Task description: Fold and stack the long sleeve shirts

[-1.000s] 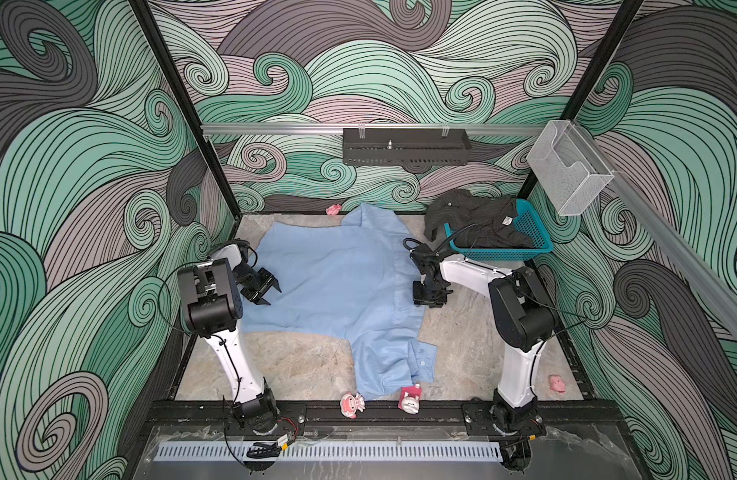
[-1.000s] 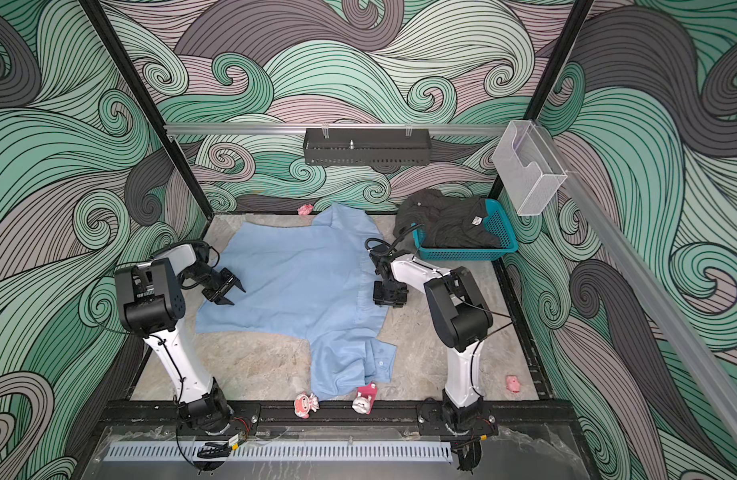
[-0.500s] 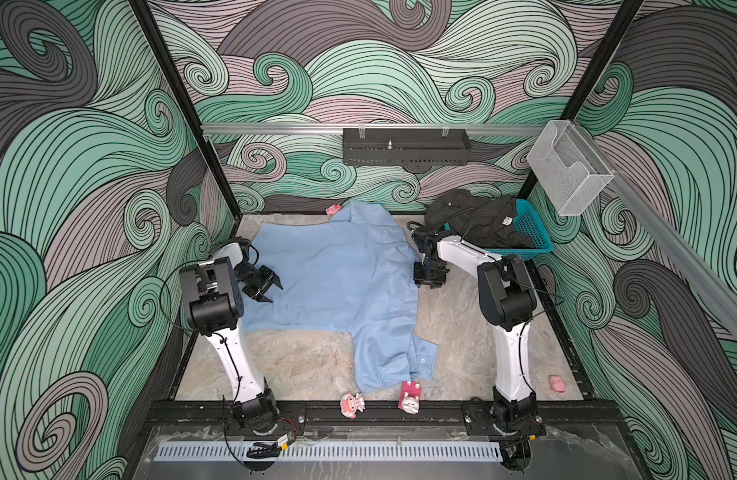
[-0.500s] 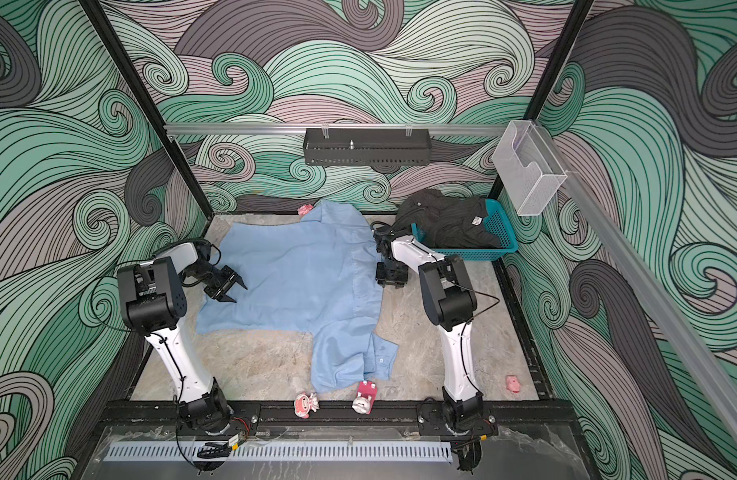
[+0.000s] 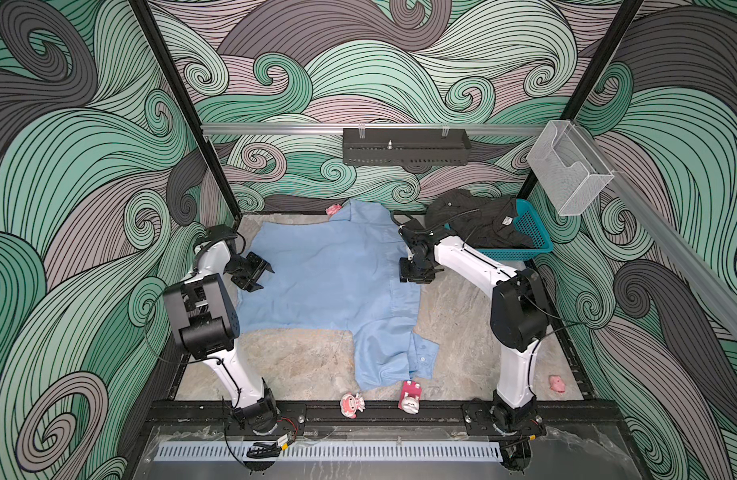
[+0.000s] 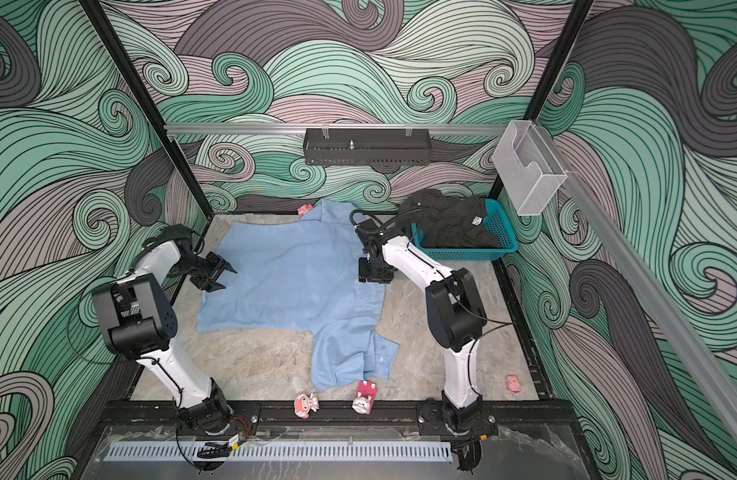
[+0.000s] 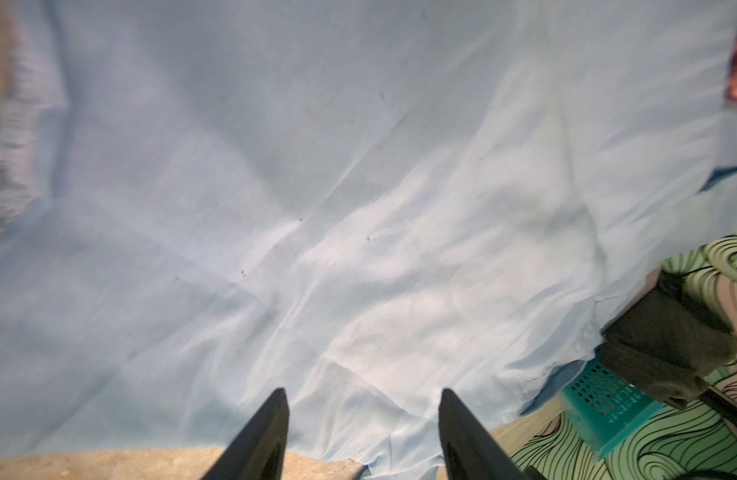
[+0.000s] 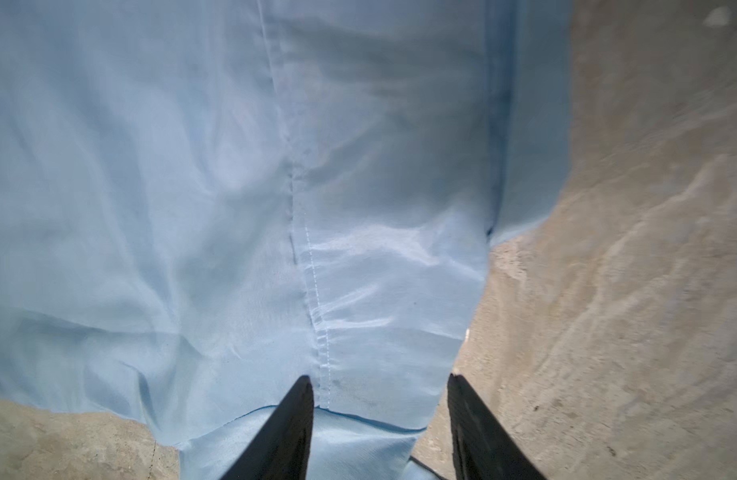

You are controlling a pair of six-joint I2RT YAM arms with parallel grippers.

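Left claw (image 5: 267,277) & right claw (image 5: 416,279) spread wide, empty — at opp. edges of light blue shirt (image 5: 329,274) — table (image 5: 300,361) room nr front

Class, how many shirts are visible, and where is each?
2. The light blue shirt lies spread on the table; the dark shirt is heaped in the teal basket. More may hide beneath.

Table (image 5: 292,361) lies open front-left of blue shirt (image 5: 329,274); pink toys (image 5: 352,405), teal basket (image 5: 525,253) crowd edges.
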